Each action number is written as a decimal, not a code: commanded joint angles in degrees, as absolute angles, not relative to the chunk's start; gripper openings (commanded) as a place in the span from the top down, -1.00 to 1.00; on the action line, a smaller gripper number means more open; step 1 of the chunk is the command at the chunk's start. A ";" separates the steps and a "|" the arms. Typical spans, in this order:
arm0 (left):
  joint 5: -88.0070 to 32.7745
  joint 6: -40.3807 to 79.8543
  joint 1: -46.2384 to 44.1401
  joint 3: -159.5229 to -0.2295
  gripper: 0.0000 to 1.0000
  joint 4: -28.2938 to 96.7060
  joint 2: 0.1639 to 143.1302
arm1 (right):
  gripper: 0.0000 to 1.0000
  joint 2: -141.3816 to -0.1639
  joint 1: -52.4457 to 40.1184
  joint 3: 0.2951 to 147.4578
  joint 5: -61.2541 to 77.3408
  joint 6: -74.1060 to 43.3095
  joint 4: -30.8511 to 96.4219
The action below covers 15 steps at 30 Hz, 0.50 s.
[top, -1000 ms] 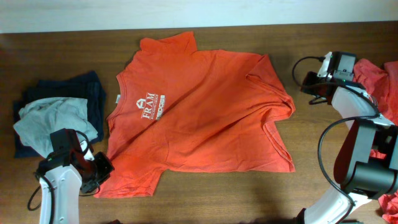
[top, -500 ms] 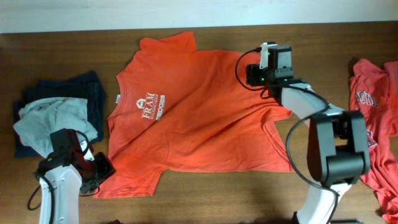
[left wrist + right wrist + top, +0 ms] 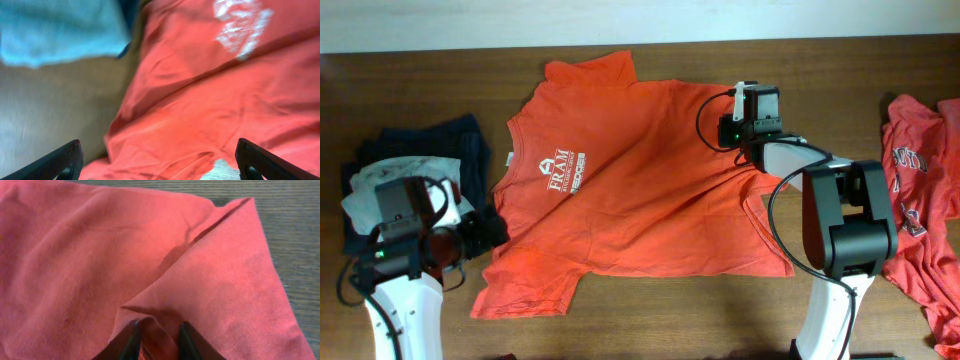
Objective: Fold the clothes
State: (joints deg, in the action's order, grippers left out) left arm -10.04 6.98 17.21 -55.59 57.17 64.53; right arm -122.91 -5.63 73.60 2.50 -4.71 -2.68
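An orange-red T-shirt [image 3: 640,180] with a white chest logo lies spread across the middle of the table; it also fills the left wrist view [image 3: 200,100] and the right wrist view [image 3: 75,255]. My right gripper [image 3: 728,133] sits at the shirt's hem, near its upper right corner. Its jaws [image 3: 159,341] are closing on a raised fold of the orange cloth. At the shirt's left edge, just above the lower left corner, my left gripper [image 3: 483,233] hovers wide open [image 3: 160,165] with nothing held. The cloth lies loose beneath it.
A pile of pale grey [image 3: 390,180] and navy [image 3: 460,140] garments lies at the left, with the grey cloth [image 3: 55,30] just beside my left gripper. Another orange-red shirt [image 3: 920,190] with white lettering lies crumpled at the right edge. Bare wooden table [image 3: 670,320] runs along the front.
My left gripper opened, let go of the shirt's lower left corner and drew up and back. My right gripper swung in from the right onto the hem and is closing on a fold.
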 commanded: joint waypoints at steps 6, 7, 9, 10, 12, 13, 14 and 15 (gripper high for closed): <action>-10.68 4.62 11.33 -57.21 -0.93 55.09 64.01 | 0.92 -122.34 -4.95 75.75 -0.62 -6.48 -1.21; -10.68 4.62 11.22 -57.21 -0.93 54.68 64.01 | 0.92 -121.75 -4.73 76.40 -0.58 -6.50 -0.14; -10.70 4.62 11.22 -57.21 -0.93 54.22 64.01 | 0.92 -120.09 -3.97 78.08 -0.51 -6.48 2.66; -10.70 4.62 11.22 -57.21 -0.93 53.89 64.05 | 0.92 -118.61 -3.27 79.57 -0.51 -6.48 5.19; -10.70 4.62 11.22 -57.21 -0.93 53.56 64.05 | 0.92 -117.12 -2.11 81.60 -0.51 -6.48 8.23; -10.70 4.62 11.22 -57.21 -0.93 53.39 64.05 | 0.92 -116.40 -1.21 83.07 -0.51 -6.48 10.31; -10.70 4.62 11.22 -57.21 -0.93 53.21 64.05 | 0.92 -115.81 -0.01 84.82 -0.51 -6.48 12.49; -10.70 4.62 11.22 -57.21 -0.93 53.12 64.05 | 0.92 -115.52 1.32 86.56 -0.47 -6.48 14.41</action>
